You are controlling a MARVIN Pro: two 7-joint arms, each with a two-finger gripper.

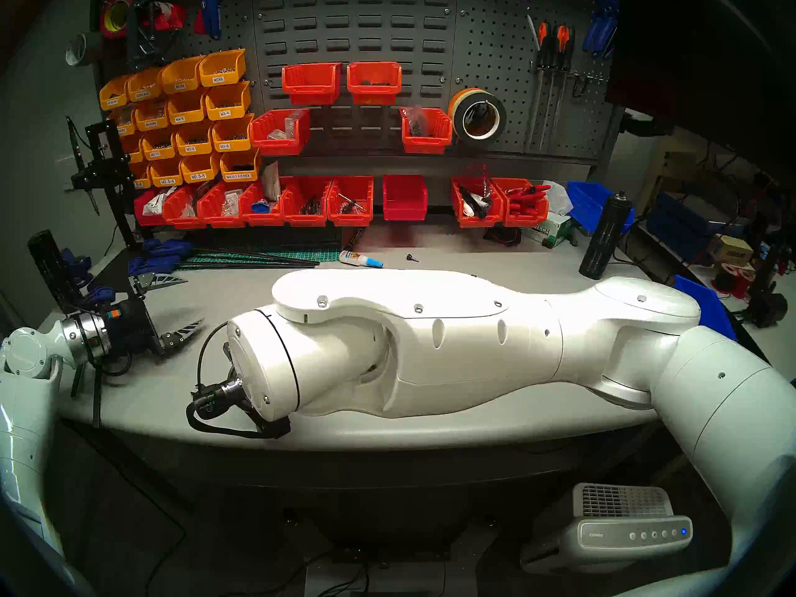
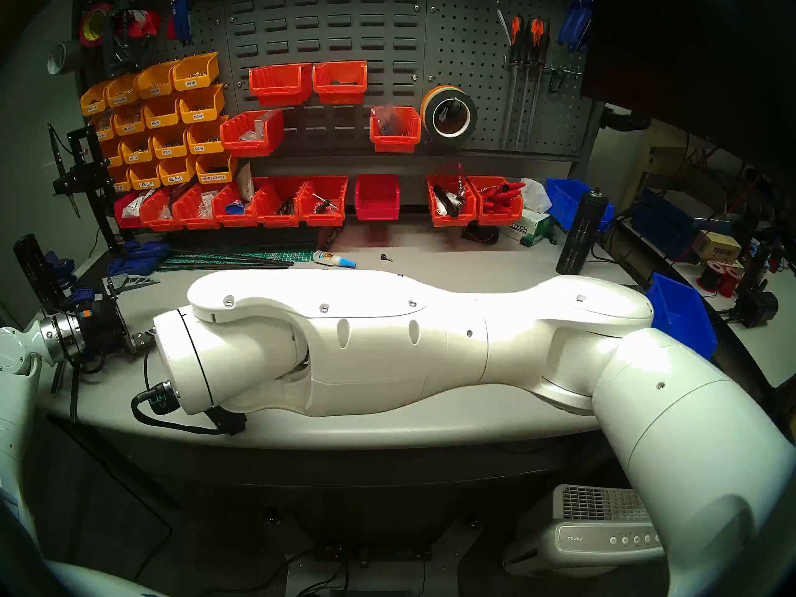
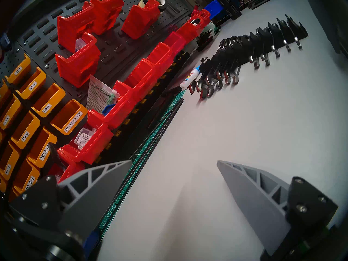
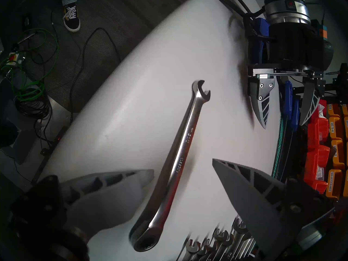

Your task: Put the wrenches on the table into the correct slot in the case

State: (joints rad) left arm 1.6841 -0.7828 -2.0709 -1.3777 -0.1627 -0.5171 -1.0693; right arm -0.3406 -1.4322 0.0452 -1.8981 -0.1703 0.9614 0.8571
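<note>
Only the right wrist view shows the wrench (image 4: 180,157) flat on the table (image 4: 131,113) between the right gripper (image 4: 183,169)'s wide-spread fingers, which the head views hide.

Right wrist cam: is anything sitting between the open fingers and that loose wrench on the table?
Nothing visible. The wrench lies alone on the bare table, its shank running between the right gripper fingers, which stand wide apart. The racked wrenches sit beside its ring end, not across it.

Right arm (image 1: 430,337) stretches toward nine o'clock, its pincer (image 4: 183,166) spread wide; left pincer (image 1: 181,303) gapes toward three o'clock.
</note>
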